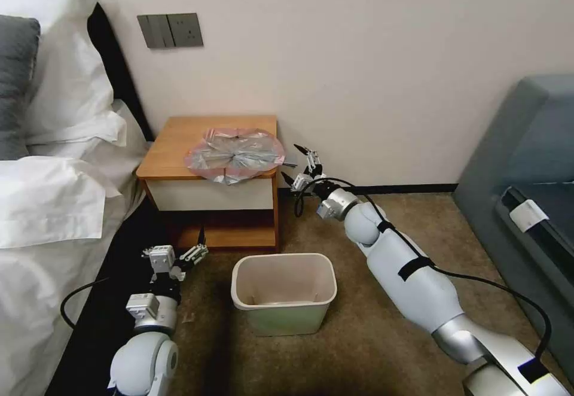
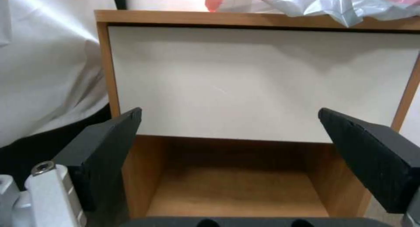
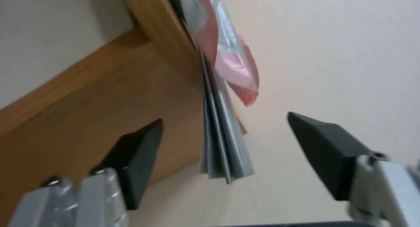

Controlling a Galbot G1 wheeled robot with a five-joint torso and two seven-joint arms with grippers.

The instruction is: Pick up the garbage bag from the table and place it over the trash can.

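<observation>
— Orange-brown wood: what is the biggest thing in front of the robot?

— That is the surface (image 1: 173, 145), a small nightstand against the wall beside a bed. On the carpet in front of it, lower down, stands the cream trash can (image 1: 284, 293), with no liner in it.

— Where is the garbage bag?

— The garbage bag (image 1: 235, 155) lies flat on the right half of the surface, grey film with a pinkish edge. Its right edge juts out past the side of the surface as a thin folded flap.

— Which arm is nearer?

— The right one. The right claw (image 1: 301, 165) hovers just beside that side, level with the top, jaws wide apart and holding nothing. Its wrist view shows the flap lying edge-on between the two open fingers, not yet touched, so closing would likely pinch it.

— And the other?

— The left claw (image 1: 194, 254) waits low by the bed, facing the drawer front, also spread open and holding nothing, well apart from the bag.
</observation>
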